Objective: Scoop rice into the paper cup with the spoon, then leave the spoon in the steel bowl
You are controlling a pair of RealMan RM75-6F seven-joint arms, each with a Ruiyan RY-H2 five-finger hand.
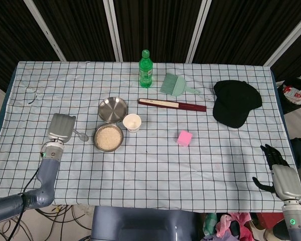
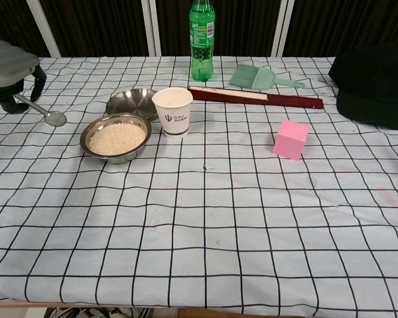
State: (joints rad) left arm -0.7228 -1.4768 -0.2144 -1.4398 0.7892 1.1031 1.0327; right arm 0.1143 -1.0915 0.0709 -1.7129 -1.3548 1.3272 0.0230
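Note:
My left hand (image 1: 60,128) (image 2: 10,71) hovers above the table left of the bowls and holds a metal spoon (image 1: 81,135) (image 2: 45,114), whose bowl end points toward the rice. A steel bowl of white rice (image 1: 108,138) (image 2: 116,137) sits right of the spoon. Behind it stands an empty steel bowl (image 1: 113,109) (image 2: 131,102). The white paper cup (image 1: 132,122) (image 2: 172,111) is upright just right of both bowls. My right hand (image 1: 278,168) hangs off the table's right front corner, fingers apart, holding nothing.
A green bottle (image 1: 145,69) (image 2: 201,40), a green brush (image 1: 174,85) (image 2: 259,77) and a dark red folded fan (image 1: 171,104) (image 2: 255,97) lie at the back. A black cap (image 1: 236,103) (image 2: 375,84) is at the right. A pink cube (image 1: 184,138) (image 2: 291,139) sits right of the cup.

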